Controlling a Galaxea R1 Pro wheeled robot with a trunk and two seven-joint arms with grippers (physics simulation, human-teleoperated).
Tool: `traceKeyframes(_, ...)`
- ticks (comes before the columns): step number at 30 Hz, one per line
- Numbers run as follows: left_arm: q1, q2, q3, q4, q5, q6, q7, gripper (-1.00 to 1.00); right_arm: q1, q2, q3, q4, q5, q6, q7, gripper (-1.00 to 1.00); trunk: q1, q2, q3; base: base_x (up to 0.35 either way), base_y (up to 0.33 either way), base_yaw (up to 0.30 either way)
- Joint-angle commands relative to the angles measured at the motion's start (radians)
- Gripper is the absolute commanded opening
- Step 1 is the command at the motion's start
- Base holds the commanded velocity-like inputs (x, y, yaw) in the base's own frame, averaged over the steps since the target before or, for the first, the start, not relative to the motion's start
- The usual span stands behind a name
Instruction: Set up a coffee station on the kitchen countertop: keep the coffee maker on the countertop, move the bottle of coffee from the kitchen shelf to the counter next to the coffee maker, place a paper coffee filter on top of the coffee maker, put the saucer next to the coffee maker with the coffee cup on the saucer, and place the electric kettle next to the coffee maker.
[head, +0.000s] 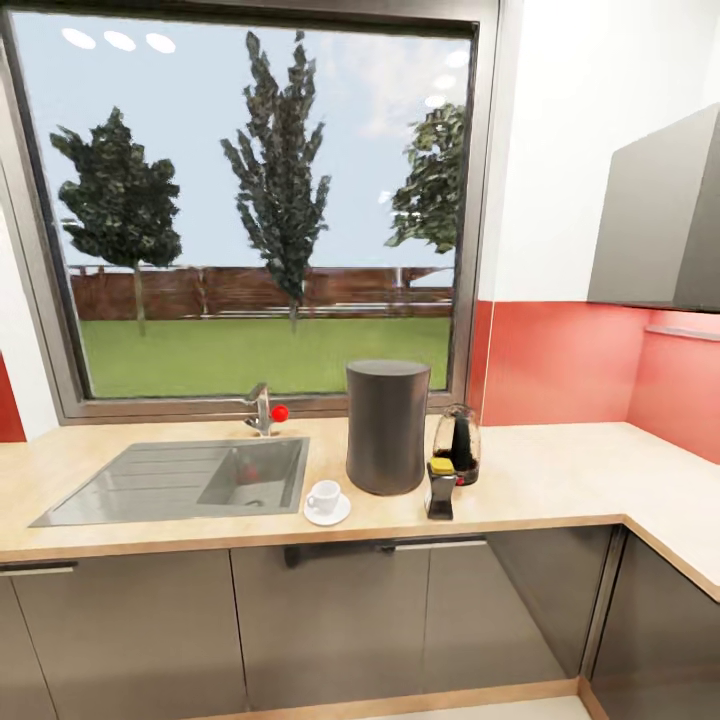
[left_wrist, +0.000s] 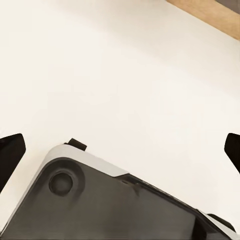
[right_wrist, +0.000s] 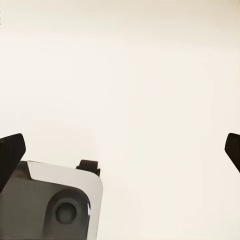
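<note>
- Here the coffee maker (head: 388, 426), a dark cylinder, stands on the countertop (head: 560, 480) before the window (head: 255, 210).
- The coffee cup (head: 323, 496) sits on its saucer (head: 327, 513) just beside the maker, sink side.
- The electric kettle (head: 458, 444) (glass, dark inside) stands on the other side, the bottle of coffee (head: 440, 488) just in front of it.
- The sink (head: 185, 482) and tap (head: 262, 408) lie further along.
- Left gripper (left_wrist: 120, 150): fingers spread wide, holding nothing, over pale floor.
- Right gripper (right_wrist: 120, 150): likewise wide apart, nothing between.

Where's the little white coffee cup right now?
In the head view, the coffee cup sits on its saucer near the countertop's front edge, between the sink and the dark cylinder.
</note>
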Motion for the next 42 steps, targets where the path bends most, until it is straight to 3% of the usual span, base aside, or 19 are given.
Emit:
traceKeyframes(1, 0.0, 0.0, 0.0, 0.001, 0.002, -0.003, 0.0, 1.0, -0.001, 0.0, 0.005, 0.004, 0.005, -0.007, 0.0, 1.0, -0.004, 0.007, 0.003, 0.0, 0.0, 0.0)
traceKeyframes(15, 0.0, 0.0, 0.0, 0.001, 0.001, -0.003, 0.0, 1.0, -0.001, 0.001, 0.006, 0.004, 0.005, -0.008, 0.0, 1.0, -0.057, 0.105, 0.047, 0.0, 0.0, 0.0)
traceKeyframes(26, 0.0, 0.001, 0.0, 0.001, 0.001, -0.003, 0.0, 1.0, -0.001, 0.001, 0.006, 0.004, 0.005, -0.008, 0.0, 1.0, -0.057, 0.105, 0.047, 0.0, 0.015, 0.0)
traceKeyframes(42, 0.0, 0.002, 0.0, 0.001, -0.008, 0.0, 0.0, 1.0, -0.001, 0.0, 0.005, 0.004, 0.005, -0.008, 0.0, 1.0, -0.057, 0.105, 0.047, 0.066, 0.296, 0.0)
